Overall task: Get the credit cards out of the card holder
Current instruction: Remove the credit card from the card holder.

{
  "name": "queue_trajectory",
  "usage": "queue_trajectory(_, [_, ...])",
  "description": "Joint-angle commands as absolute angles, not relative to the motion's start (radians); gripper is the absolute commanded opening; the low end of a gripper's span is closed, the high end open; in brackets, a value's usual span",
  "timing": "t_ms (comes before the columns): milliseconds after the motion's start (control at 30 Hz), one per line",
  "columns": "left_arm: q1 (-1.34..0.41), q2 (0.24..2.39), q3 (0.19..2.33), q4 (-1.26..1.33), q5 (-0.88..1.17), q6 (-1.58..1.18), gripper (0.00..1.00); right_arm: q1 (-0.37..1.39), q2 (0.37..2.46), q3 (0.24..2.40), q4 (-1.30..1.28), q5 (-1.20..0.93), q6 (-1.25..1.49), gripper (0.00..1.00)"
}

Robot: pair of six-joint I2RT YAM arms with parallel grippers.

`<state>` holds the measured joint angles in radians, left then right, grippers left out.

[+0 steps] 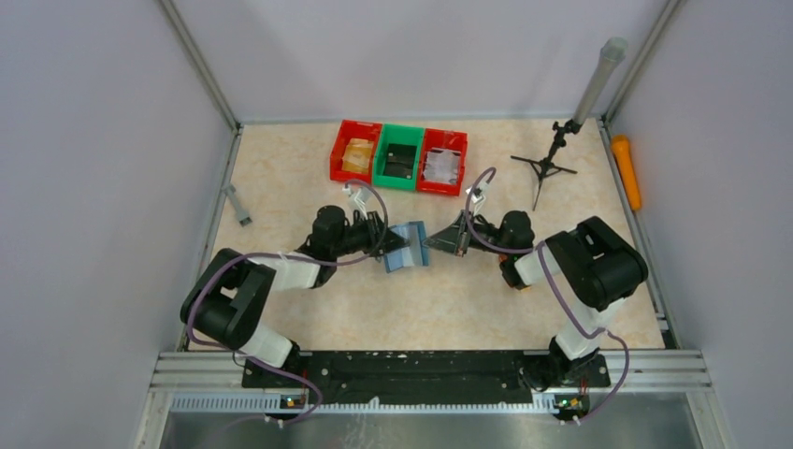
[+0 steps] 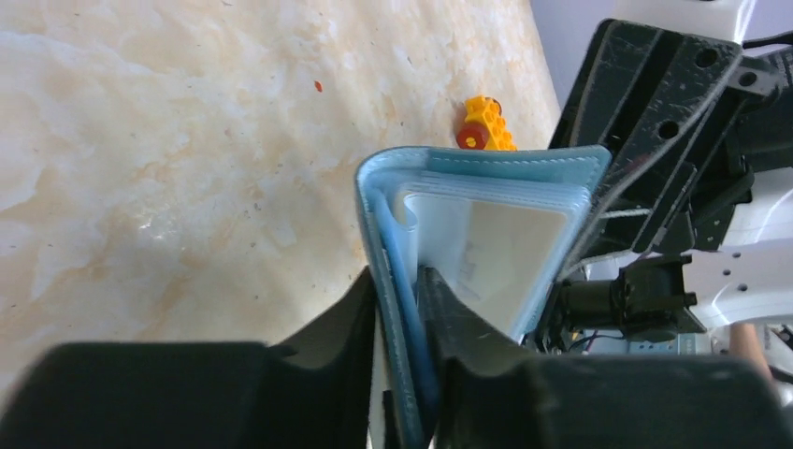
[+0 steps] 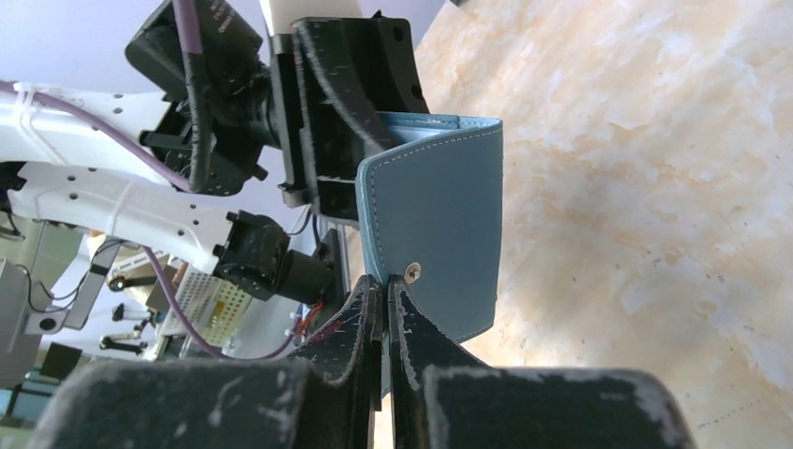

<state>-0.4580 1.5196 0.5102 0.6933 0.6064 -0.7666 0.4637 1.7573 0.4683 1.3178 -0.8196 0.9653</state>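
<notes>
The left gripper point(image 2: 400, 281) is clamping one blue leaf of the card holder point(image 2: 486, 224), which is held half open in the air above the middle of the surface point(image 1: 281, 187), between both arms. The right gripper point(image 3: 385, 285) is pressing its fingers together at the edge of the outer flap. Whether it is pinching the flap, I cannot tell.
</notes>
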Motion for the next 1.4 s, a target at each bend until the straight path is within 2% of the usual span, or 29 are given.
queue_trajectory(0, [-0.458, 1.470, 0.521, 0.761, 0.632, -0.767, 0.16, 0.479, 1.755, 0.505, 1.385, -0.832, 0.957, 0.00])
queue_trajectory(33, [-0.457, 1.458, 0.517, 0.751, 0.618, -0.758, 0.13, 0.478, 1.753, 0.505, 1.376, -0.829, 0.951, 0.02])
queue_trajectory(133, [-0.457, 1.427, 0.511, 0.720, 0.592, -0.737, 0.11, 0.479, 1.738, 0.508, 1.332, -0.817, 0.921, 0.39])
queue_trajectory(200, [-0.457, 1.413, 0.505, 0.719, 0.587, -0.733, 0.11, 0.479, 1.722, 0.508, 1.284, -0.801, 0.889, 0.54])
queue_trajectory(333, [-0.457, 1.395, 0.502, 0.710, 0.582, -0.730, 0.12, 0.479, 1.675, 0.512, 1.152, -0.762, 0.806, 0.66])
queue_trajectory(567, [-0.455, 1.414, 0.530, 0.626, 0.541, -0.711, 0.12, 0.479, 1.645, 0.492, 1.176, -0.748, 0.791, 0.73])
queue_trajectory(733, [-0.454, 1.422, 0.564, 0.512, 0.475, -0.674, 0.11, 0.479, 1.623, 0.482, 1.164, -0.721, 0.770, 0.73])
queue_trajectory(933, [-0.455, 1.430, 0.558, 0.559, 0.520, -0.690, 0.12, 0.489, 1.681, 0.500, 1.219, -0.768, 0.799, 0.70])
queue_trajectory(1067, [-0.455, 1.413, 0.536, 0.626, 0.563, -0.707, 0.12, 0.498, 1.691, 0.518, 1.157, -0.753, 0.772, 0.66])
queue_trajectory(1200, [-0.455, 1.393, 0.512, 0.695, 0.602, -0.728, 0.13, 0.503, 1.674, 0.526, 1.085, -0.728, 0.729, 0.53])
queue_trajectory(1367, [-0.454, 1.392, 0.505, 0.724, 0.615, -0.737, 0.18, 0.502, 1.663, 0.530, 1.055, -0.713, 0.715, 0.20])
